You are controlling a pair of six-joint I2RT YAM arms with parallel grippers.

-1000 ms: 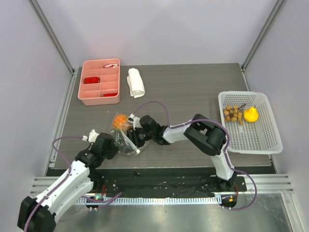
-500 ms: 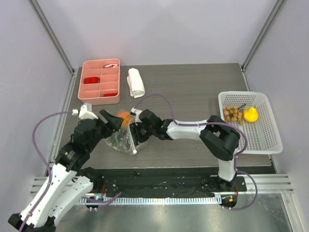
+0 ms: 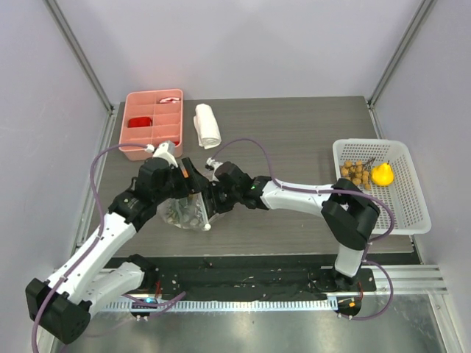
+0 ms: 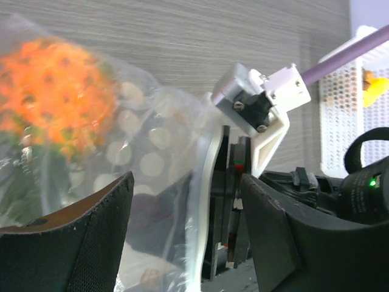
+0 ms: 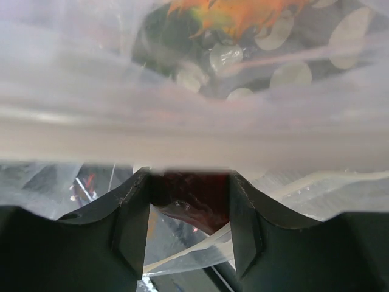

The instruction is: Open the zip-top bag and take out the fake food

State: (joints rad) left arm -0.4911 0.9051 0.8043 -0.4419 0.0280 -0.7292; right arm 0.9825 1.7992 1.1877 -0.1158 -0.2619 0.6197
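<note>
Zip-top bag (image 3: 184, 215) lies mid-table (image 3: 294, 140), between both grippers. Right gripper (image 3: 211, 198) fingers half open on bag edge beside white strip; I judge it anchors mouth. Left gripper (image 4: 185, 179) fingers wide apart, film between, nothing gripped. Orange spiky fruit (image 4: 55, 100) inside bag. Pear (image 3: 381, 174) and brown balls (image 3: 355, 173) sit in basket (image 3: 390, 206).

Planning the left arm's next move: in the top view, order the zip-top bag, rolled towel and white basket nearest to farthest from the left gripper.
From the left gripper:
1. zip-top bag, right at it, on the near side.
2. rolled towel, farther back, slightly right.
3. white basket, far right.
</note>
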